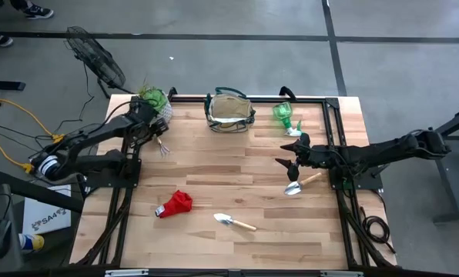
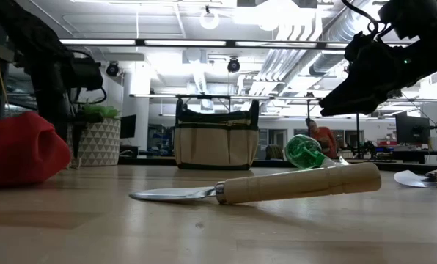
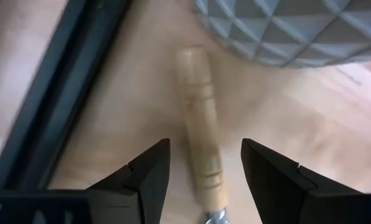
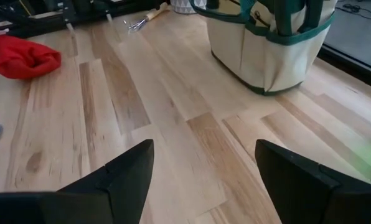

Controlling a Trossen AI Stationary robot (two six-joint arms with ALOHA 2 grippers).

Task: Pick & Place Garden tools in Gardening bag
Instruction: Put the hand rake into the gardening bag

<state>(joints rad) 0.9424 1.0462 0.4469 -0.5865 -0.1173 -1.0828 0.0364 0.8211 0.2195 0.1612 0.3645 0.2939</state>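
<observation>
Left tool (image 3: pixel 205 171): at the upper left of the high view beside the plant pot, fingers apart and straddling a pale wooden handle (image 3: pixel 201 143) that lies on the tabletop; nothing is clamped.
Wooden handle: it ends in thin metal prongs (image 1: pixel 163 148) in the high view, so it is probably a small hand rake rather than a trowel; it lies just beside the plant pot.
Right tool (image 1: pixel 291 154): at the right centre of the high view, above the tabletop, fingers spread wide and holding nothing.
Gardening bag (image 1: pixel 230 111): upright at the top centre of the high view, at the far edge of the tabletop (image 1: pixel 214 177); beige with dark green trim, mouth open.
Near trowel (image 1: pixel 234 222): lying flat at the lower centre of the high view, handle pointing to the right.
Second trowel (image 1: pixel 300 183): lying flat just below the right tool in the high view, blade towards the left.
Red cloth piece (image 1: pixel 175 204): bunched at the lower left centre of the high view, well apart from both tools.
Green plastic piece (image 1: pixel 285 115): upper right of the high view, to the right of the bag.
Plant pot (image 2: pixel 98 141): white with a diamond pattern, green leaves on top, at the upper left corner of the tabletop.
</observation>
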